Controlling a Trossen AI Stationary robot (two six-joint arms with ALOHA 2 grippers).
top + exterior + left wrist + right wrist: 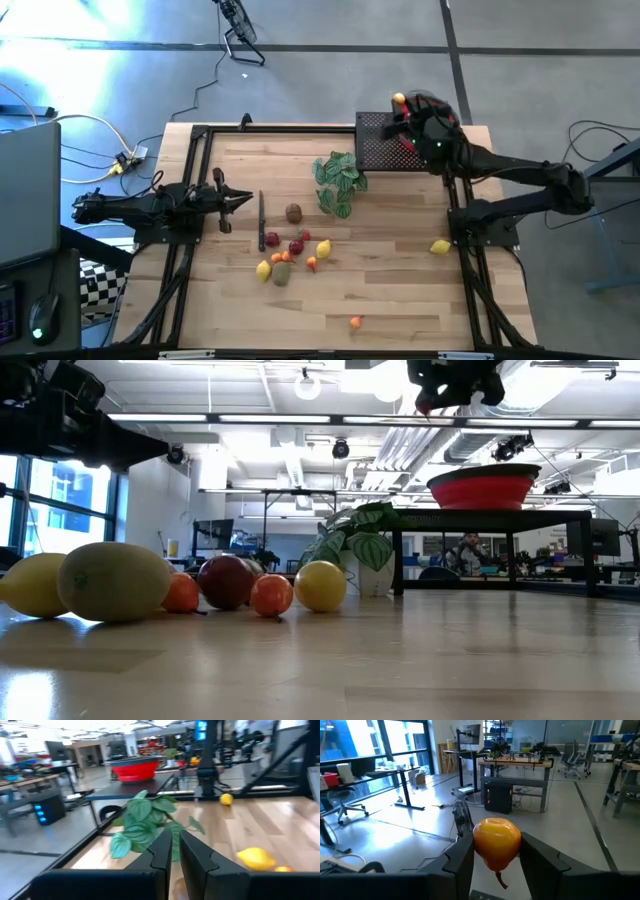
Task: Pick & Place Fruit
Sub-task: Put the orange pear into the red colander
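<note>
High view: right gripper [402, 104] up over red bowl [436, 112] on black stand at desk's far right corner, carrying orange fruit [399, 99]. Step, by my reading: placing; next move calls for lowering over bowl, then letting go. Left gripper [243, 199] waits by desk's left edge, jaws clenched on nothing. Remaining fruit [283, 256] lies mid-desk.

Low view: bowl [484, 488] on stand, right gripper [452, 382] above.

Right wrist view: jaws grasping orange fruit [496, 842], long axis across jaws, stalk downward.
</note>
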